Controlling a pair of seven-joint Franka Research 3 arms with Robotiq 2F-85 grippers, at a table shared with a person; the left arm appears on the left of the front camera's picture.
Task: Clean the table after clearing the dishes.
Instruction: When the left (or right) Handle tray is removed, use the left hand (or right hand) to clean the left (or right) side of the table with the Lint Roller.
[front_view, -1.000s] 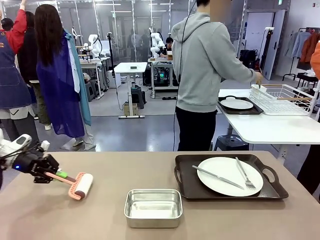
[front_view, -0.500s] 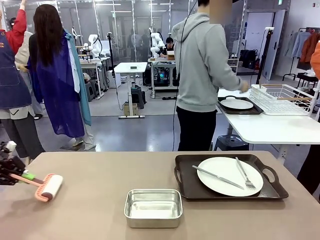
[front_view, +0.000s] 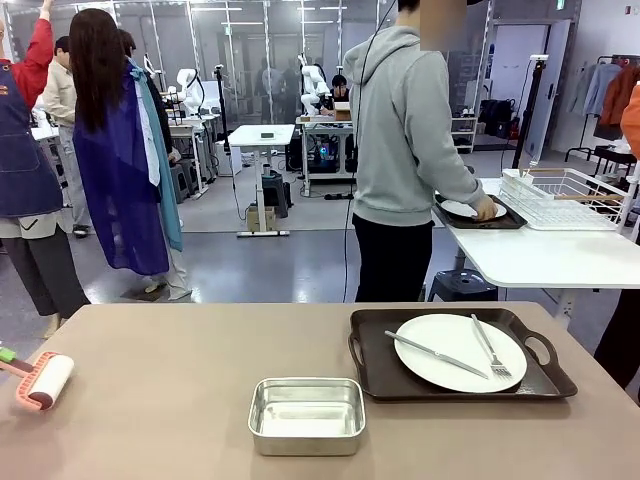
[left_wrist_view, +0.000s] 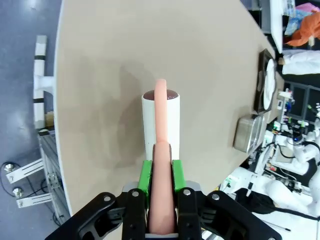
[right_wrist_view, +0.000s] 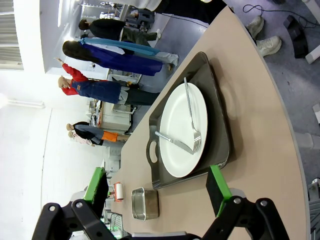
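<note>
The taupe table (front_view: 180, 400) carries a dark brown tray (front_view: 380, 375) with a white plate (front_view: 455, 355), knife and fork at the right. A second tray with a plate (front_view: 462, 211) lies on the white table behind, under the person's hand (front_view: 486, 210). In the left wrist view my left gripper (left_wrist_view: 161, 175) is shut on the salmon handle of a white roller (left_wrist_view: 161, 120), which rests on the table (left_wrist_view: 100, 75). That roller (front_view: 45, 380) sits at the table's far left edge. My right gripper (right_wrist_view: 156, 186) hangs open above the right end, looking at the plate (right_wrist_view: 182, 130).
A shiny metal tin (front_view: 306, 415) stands near the front middle, left of the tray. A white wire rack (front_view: 565, 195) sits on the white table. Other people stand at the back left.
My left gripper has dragged the roller leftward across the table to its left edge. The person's hand has come down onto the plate on the white table.
</note>
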